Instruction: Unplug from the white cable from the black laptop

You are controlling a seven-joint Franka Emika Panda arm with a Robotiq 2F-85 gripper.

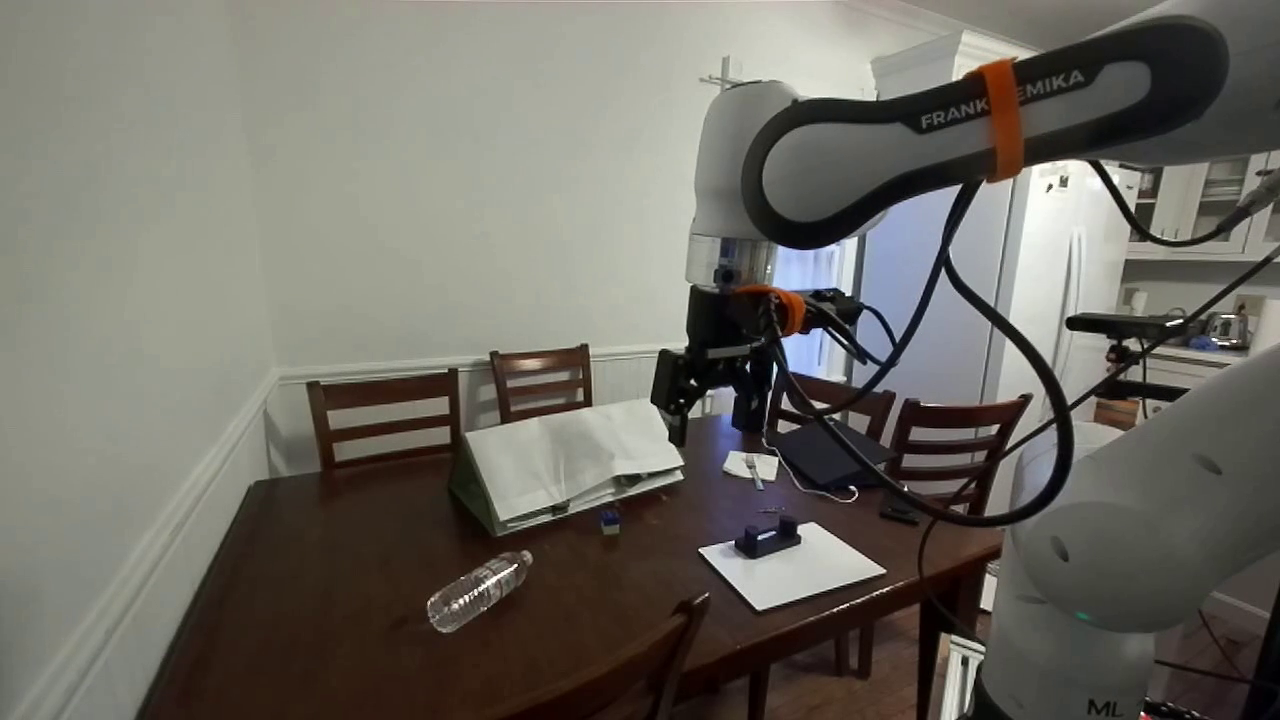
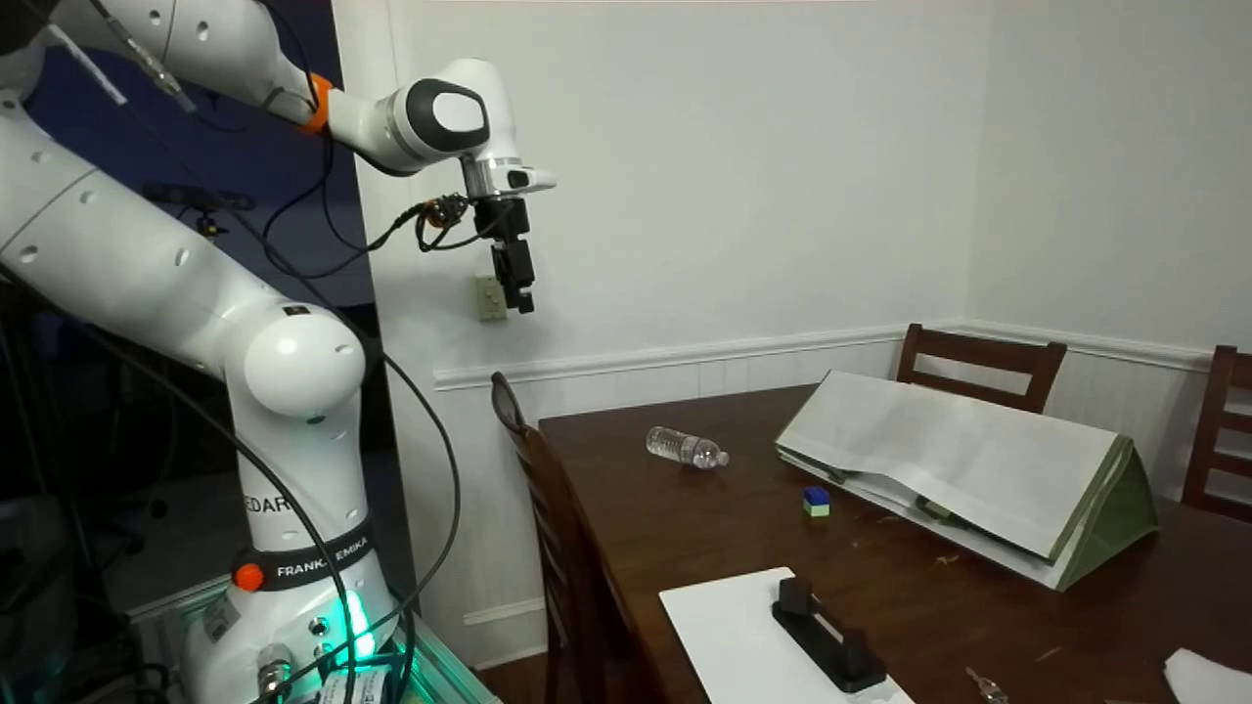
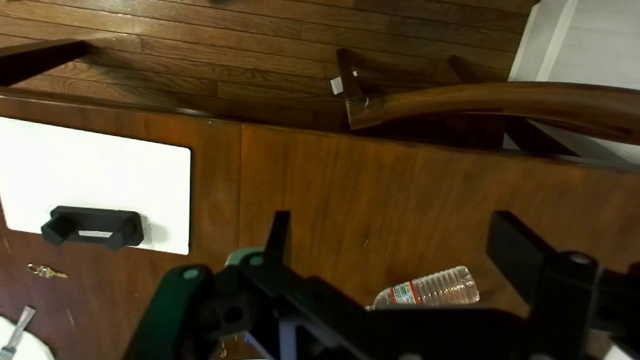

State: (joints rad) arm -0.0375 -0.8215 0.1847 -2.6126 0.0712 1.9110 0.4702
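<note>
The thin black laptop lies closed at the far right of the table in an exterior view. The white cable runs along the laptop's near left side and curls by its front edge, where a white end touches or lies close to it; I cannot tell how it is seated. My gripper is open and empty, high above the table. It also hangs in the air in an exterior view and its spread fingers show in the wrist view. Laptop and cable are out of view in the wrist view.
A white board carries a black two-knobbed holder. A white and green easel pad, a plastic bottle, a small cube, keys and a napkin with a fork lie about. Chairs surround the table.
</note>
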